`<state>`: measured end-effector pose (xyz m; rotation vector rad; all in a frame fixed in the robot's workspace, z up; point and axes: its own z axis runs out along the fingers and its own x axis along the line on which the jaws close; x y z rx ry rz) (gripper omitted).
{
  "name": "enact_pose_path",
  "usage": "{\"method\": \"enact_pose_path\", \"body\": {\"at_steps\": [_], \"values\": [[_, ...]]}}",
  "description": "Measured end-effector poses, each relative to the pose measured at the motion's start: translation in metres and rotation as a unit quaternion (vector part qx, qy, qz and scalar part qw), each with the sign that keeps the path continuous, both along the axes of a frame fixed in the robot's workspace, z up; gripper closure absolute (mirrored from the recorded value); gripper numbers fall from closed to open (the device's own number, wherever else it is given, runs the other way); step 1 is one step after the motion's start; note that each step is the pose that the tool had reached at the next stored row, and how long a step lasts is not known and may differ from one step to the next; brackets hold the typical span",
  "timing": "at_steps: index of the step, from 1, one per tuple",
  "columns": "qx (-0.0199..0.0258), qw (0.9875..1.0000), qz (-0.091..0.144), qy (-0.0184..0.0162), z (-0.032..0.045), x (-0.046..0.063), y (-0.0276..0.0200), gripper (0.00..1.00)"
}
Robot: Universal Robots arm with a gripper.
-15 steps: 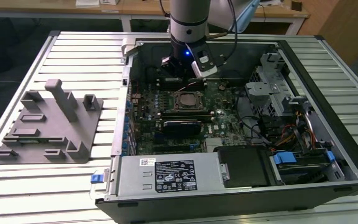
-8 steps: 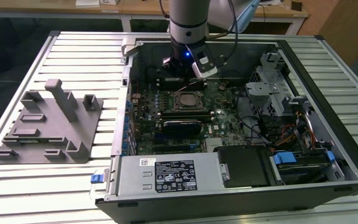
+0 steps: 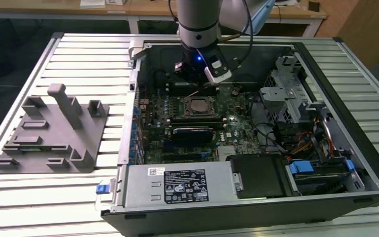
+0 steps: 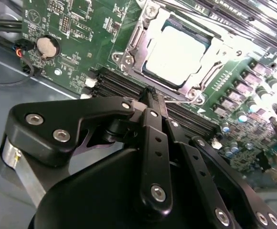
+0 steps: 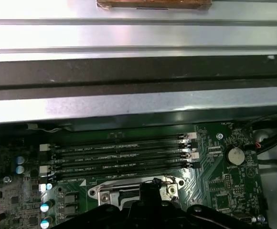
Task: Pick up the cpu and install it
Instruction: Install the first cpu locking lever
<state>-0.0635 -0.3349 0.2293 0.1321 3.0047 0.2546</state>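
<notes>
Your gripper (image 4: 154, 98) hung above the chip (image 4: 175, 49) seated in its socket (image 4: 129, 57), jaws pressed together, empty. Risk, as judged: the unlatched frame lets a bump shift it.

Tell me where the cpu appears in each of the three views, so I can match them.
Exterior view: the cpu sits in the socket at the motherboard's middle, just below the gripper.
Second wrist view: it lies in the socket frame beyond the gripper.
First wrist view: I cannot make it out.
Shared landmark: the memory slots.
</notes>
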Motion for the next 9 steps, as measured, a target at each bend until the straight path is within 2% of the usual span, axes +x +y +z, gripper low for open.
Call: {"method": "enact_pose_path", "body": {"at_steps": [5, 9], "values": [[0.0000, 1.0000, 0.000, -0.0024, -0.0066, -0.0001, 0.0002, 0.89], [-0.0001, 1.0000, 0.000, -0.0024, -0.0086, -0.0001, 0.0037, 0.89]]}}
